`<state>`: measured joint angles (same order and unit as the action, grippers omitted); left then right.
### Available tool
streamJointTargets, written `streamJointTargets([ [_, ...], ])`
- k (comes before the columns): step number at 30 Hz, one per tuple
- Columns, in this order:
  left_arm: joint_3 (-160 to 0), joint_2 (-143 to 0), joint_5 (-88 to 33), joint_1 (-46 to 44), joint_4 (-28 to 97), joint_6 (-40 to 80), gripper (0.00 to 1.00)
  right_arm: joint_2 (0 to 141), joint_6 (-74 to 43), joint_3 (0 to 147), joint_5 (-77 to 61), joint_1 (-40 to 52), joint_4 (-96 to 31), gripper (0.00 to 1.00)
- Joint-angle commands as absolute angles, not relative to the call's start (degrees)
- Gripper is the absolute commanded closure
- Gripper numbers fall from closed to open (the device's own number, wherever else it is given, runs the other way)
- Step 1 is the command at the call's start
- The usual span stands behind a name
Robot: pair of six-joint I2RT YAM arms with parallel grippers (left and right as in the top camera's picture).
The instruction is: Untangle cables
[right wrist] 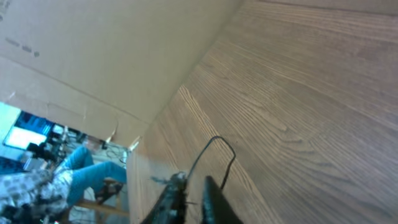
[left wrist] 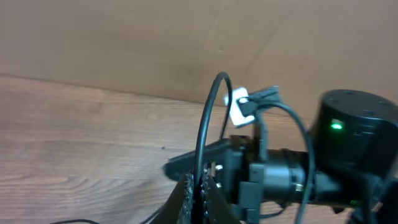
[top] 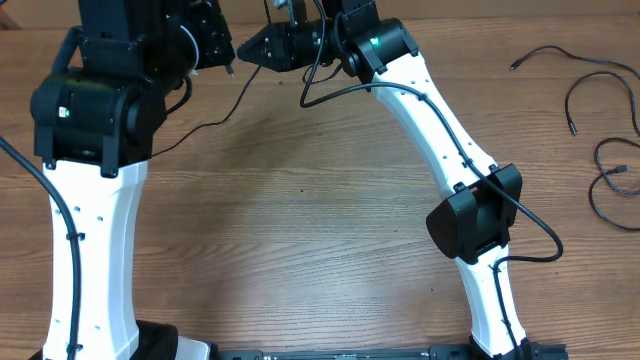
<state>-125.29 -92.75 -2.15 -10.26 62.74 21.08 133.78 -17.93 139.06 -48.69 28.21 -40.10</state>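
Left wrist view showed the left gripper [left wrist: 199,186] with its fingers pressed together on the held cable [left wrist: 203,130]. The thin black cord stood up from the pads in a narrow arch, with no gap visible beside it. A white tag [left wrist: 238,107] sat just behind the top of that arch. The front of the right arm, green lamp lit, was close on the right.

Right wrist view showed the right gripper [right wrist: 194,182] drawn closed. The same kind of thin cord rose from between its fingertips in a small loop over the table [right wrist: 298,93]. The pinch point was dark and partly blurred, but the cord entered the slot between the fingers.

Overhead, both grippers met tip to tip at the far edge of the table, left of centre. A thin strand trailed from there toward the near left and passed under the left arm. The loose cables [top: 591,195] lay in open curves at the far right of the table, well apart from both grippers and touched by neither. A cardboard wall [left wrist: 124,37] stood behind the table.
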Motion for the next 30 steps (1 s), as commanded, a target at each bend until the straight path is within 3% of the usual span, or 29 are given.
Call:
streamJointTargets([
  [1, -126.6, -91.5, -1.9, -7.9, 63.5, 21.9, 0.96, 131.8, -18.2, 140.2, -48.1, 27.5, -40.4, 0.96],
  [8, -126.6, -91.6, -1.9, -6.2, 64.0, 21.8, 0.95, 131.8, -17.5, 140.2, -44.4, 24.7, -44.1, 0.96],
  [9, -126.6, -91.6, -1.9, -6.2, 64.1, 21.8, 0.85, 131.8, -17.6, 140.2, -44.4, 24.4, -44.2, 0.96],
  [10, -126.6, -91.6, -1.9, -6.2, 64.2, 21.8, 0.63, 131.8, -17.6, 140.2, -44.4, 23.9, -44.2, 0.96],
  [12, -126.5, -91.6, -1.9, -6.2, 64.7, 20.7, 0.00, 131.8, -17.5, 140.2, -44.3, 22.7, -44.2, 0.96],
  [17, -126.5, -91.6, -1.9, -6.2, 68.7, 15.3, 0.00, 131.6, -16.2, 140.3, -41.0, 16.9, -46.4, 0.96],
  [30, -126.5, -91.6, -2.0, -6.4, 72.5, 15.0, 0.00, 125.5, -7.9, 140.3, -25.4, -2.0, -54.4, 0.96],
])
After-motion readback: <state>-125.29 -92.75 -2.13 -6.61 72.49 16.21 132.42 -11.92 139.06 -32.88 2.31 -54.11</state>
